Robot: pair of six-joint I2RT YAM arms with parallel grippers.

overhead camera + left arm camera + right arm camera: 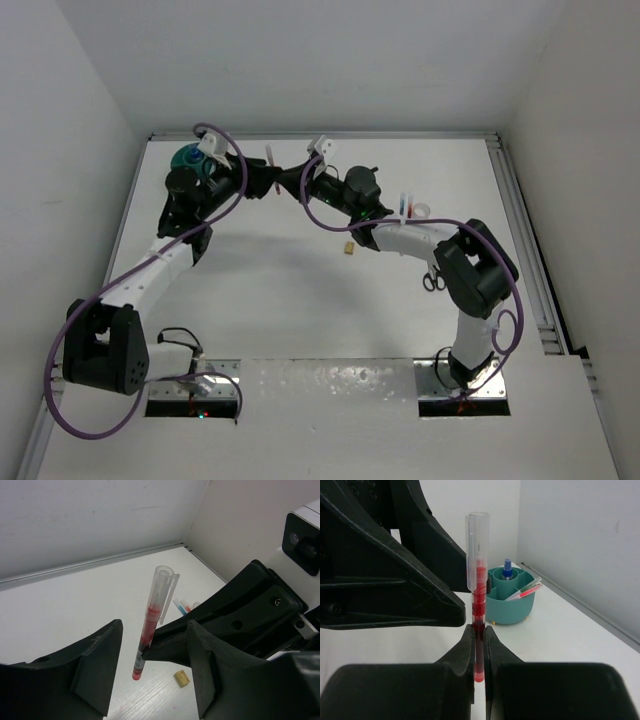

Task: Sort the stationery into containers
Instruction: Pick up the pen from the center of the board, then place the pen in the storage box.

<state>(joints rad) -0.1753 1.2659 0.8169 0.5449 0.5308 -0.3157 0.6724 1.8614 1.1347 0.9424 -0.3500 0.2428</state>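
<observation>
Your right gripper (pixel 479 636) is pinching the red pen (pixel 478 597) low on its barrel and holding it upright in the air. Your left gripper (pixel 155 630) is waiting with its jaws apart on either side of the pen, a gap showing on each side. The pen is looking light, stiff and smooth, likely to swivel in a narrow pinch, so you are best gripping mid-barrel below the clear cap. The teal tub (pixel 510 611) is sitting by the far left corner, just off the walls.

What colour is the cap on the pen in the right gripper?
Clear, see-through cap on a red pen; shows best in the right wrist view.
</observation>
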